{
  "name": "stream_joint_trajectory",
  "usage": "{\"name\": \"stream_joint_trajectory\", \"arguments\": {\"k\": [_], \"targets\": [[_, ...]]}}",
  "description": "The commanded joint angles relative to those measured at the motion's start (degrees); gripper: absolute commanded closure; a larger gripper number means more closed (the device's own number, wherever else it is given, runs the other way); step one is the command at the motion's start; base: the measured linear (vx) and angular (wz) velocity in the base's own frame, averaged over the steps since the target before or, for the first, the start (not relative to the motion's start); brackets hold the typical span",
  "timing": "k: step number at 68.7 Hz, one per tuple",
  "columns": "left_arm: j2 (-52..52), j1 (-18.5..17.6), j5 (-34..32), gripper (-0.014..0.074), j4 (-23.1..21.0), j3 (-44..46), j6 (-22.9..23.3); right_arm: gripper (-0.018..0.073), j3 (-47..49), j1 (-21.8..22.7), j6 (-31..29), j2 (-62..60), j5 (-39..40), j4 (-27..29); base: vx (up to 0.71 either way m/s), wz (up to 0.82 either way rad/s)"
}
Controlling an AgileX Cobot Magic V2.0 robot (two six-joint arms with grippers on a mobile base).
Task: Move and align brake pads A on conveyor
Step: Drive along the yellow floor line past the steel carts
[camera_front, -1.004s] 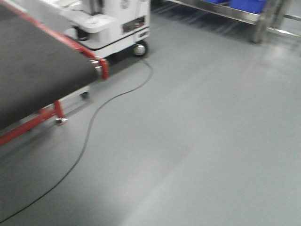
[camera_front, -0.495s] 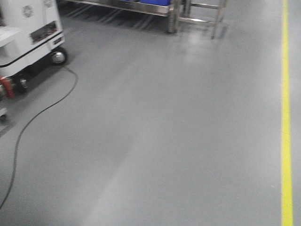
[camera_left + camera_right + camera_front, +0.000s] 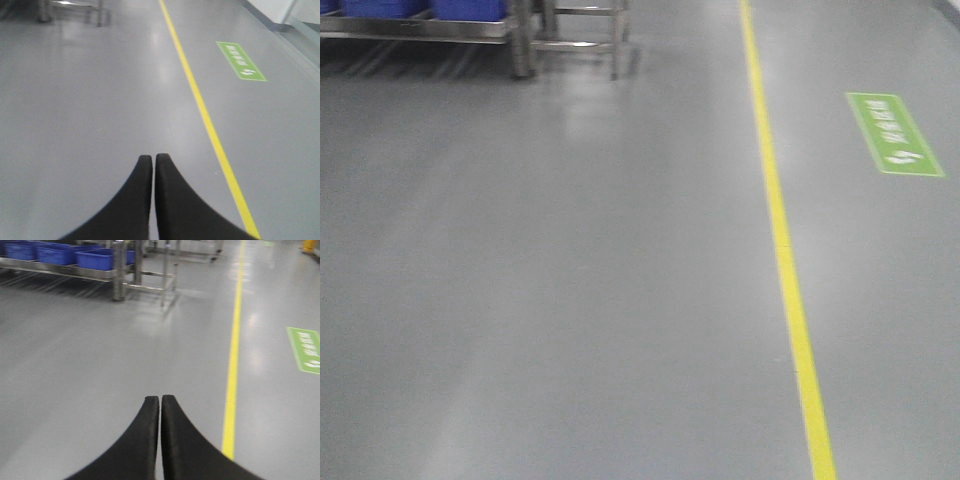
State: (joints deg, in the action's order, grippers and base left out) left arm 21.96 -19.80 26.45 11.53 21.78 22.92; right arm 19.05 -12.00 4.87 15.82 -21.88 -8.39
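Looking across the grey floor, we see our left tool and right tool, each squeezed fully closed and gripping nothing. A yellow line runs along the floor, a green sign to its right. Blue bins sit on a steel rack far left. Where the brake pads and conveyor are, we cannot tell.

Front view: looks ahead and down across the floor, steel rack far off at top left.
Left wrist view: faces forward past the left gripper.
Right wrist view: likewise past the right gripper, angled more toward the rack.
Shared: yellow line and green floor sign, in all three.
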Motion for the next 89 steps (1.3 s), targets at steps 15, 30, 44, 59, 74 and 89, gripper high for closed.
{"name": "stream_joint_trajectory", "arguments": {"k": [15, 30, 44, 59, 74, 89], "targets": [[0.44, -0.28, -3.79, 0.0602, 0.24, 1.51, 0.31, 0.0562, 1.56, 0.03, -0.48, 0.3, 4.44, -0.79, 0.23, -0.63], [0.44, -0.28, -3.79, 0.0602, 0.24, 1.51, 0.31, 0.0562, 1.56, 0.03, -0.48, 0.3, 4.44, -0.79, 0.3, -0.39], [0.44, -0.28, -3.79, 0.0602, 0.24, 1.51, 0.31, 0.0562, 1.56, 0.03, -0.48, 0.3, 4.44, -0.79, 0.38, -0.17], [0.44, -0.28, -3.79, 0.0602, 0.24, 1.51, 0.31, 0.0562, 1.56, 0.03, -0.48, 0.3, 4.44, -0.79, 0.44, -0.04], [0.44, -0.28, -3.79, 0.0602, 0.24, 1.51, 0.31, 0.0562, 1.56, 0.03, -0.48, 0.3, 4.44, -0.79, 0.47, 0.02], [0.44, -0.28, -3.79, 0.0602, 0.24, 1.51, 0.31, 0.0562, 1.56, 0.03, -0.48, 0.3, 4.44, -0.79, 0.47, 0.02]]}}
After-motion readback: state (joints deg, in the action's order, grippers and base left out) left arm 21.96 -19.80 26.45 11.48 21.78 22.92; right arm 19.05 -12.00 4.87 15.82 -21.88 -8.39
